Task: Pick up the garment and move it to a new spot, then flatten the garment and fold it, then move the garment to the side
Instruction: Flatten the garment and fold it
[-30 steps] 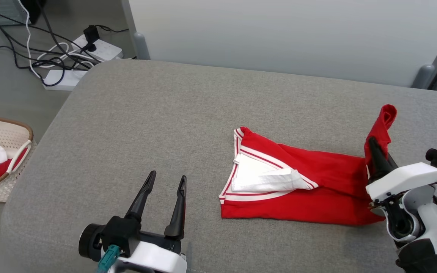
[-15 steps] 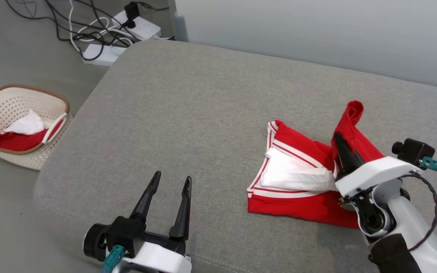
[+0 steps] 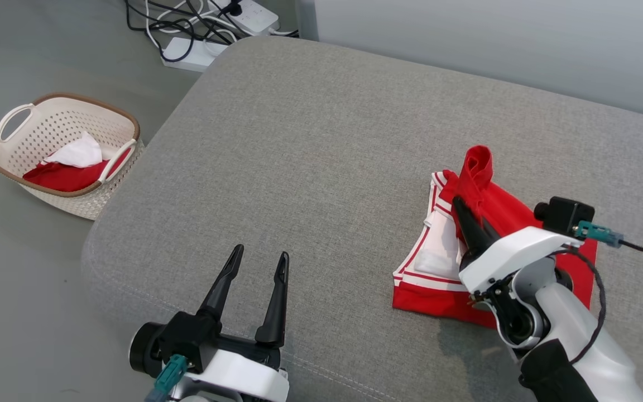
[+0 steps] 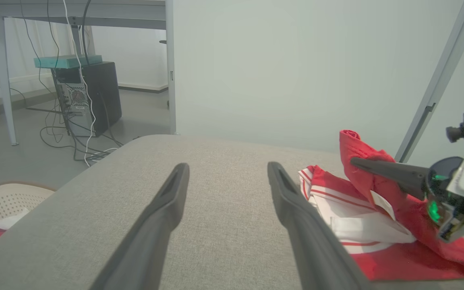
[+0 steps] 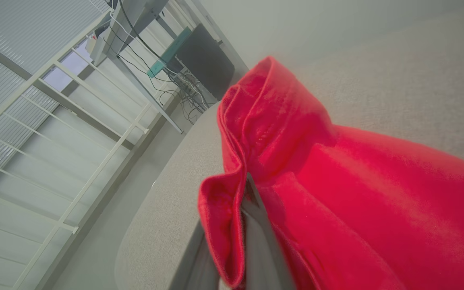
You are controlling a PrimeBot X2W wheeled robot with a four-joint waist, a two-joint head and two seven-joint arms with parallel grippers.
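Note:
The red garment [image 3: 522, 215] with white striped trim lies on the grey cushioned surface [image 3: 310, 139], right of centre. My right gripper [image 3: 458, 204] is shut on a bunched red end of it, held up above the striped left edge, so the cloth doubles over itself. In the right wrist view the red cloth [image 5: 336, 181] drapes over my fingers [image 5: 256, 237]. My left gripper [image 3: 260, 252] stands open near the front edge, well left of the garment, with nothing in it. From the left wrist, its open fingers [image 4: 228, 166] frame bare cushion, with the garment [image 4: 397, 262] to the right.
A cream basket [image 3: 104, 103] with red and white cloth in it sits on the floor at the left. Power strips and cables [image 3: 198, 33] lie on the floor behind it. A pale wall panel [image 3: 466, 33] runs along the cushion's far edge.
The head camera has swung, shifting the whole picture. My right gripper has carried the held red end from the garment's right side over to its striped left edge. The left gripper stays open.

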